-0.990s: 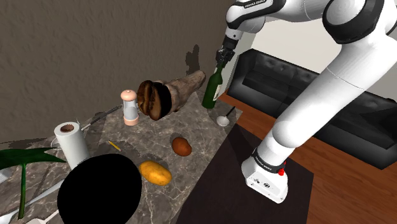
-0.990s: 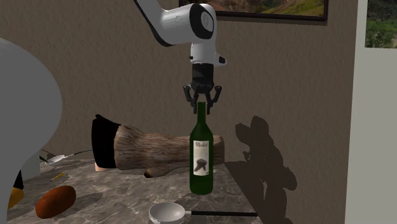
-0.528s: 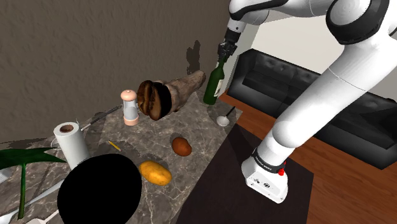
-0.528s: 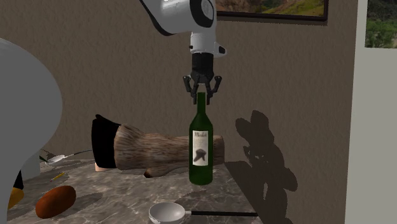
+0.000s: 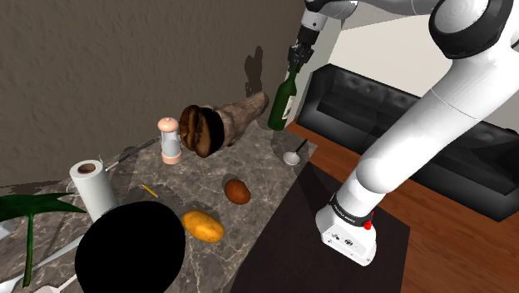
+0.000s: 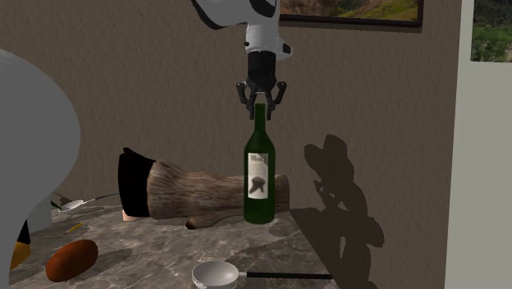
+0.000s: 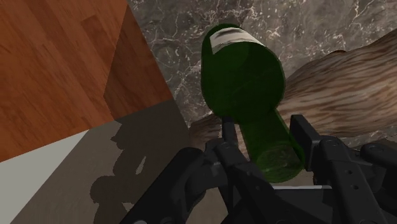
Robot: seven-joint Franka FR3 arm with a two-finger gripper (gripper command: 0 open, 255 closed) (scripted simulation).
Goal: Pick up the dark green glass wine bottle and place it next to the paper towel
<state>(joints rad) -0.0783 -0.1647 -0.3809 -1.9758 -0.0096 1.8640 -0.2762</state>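
A dark green wine bottle (image 5: 282, 103) with a white label hangs upright just above the far end of the marble counter (image 5: 249, 162), its shadow on the stone beneath it. My black gripper (image 5: 296, 56) is shut on its neck near the mouth. From the second exterior view the bottle (image 6: 259, 174) hangs below the gripper (image 6: 262, 105), in front of the brown wall. In the wrist view both fingers clasp the neck of the bottle (image 7: 243, 71) inside the gripper (image 7: 266, 137). The white paper towel (image 5: 93, 188) stands upright far down the counter, at the shoulder view's left.
A bark-covered log (image 5: 221, 123) lies beside the bottle. A pink-and-white grinder (image 5: 170, 140), a brown lump (image 5: 238, 191), a potato (image 5: 203, 225), a ladle (image 5: 293, 156) and a round black area (image 5: 130, 249) lie along the counter. A black sofa (image 5: 391, 108) stands beyond the counter's end.
The gripper has risen with the bottle in it; the bottle has left the counter and now hangs higher against the wall.
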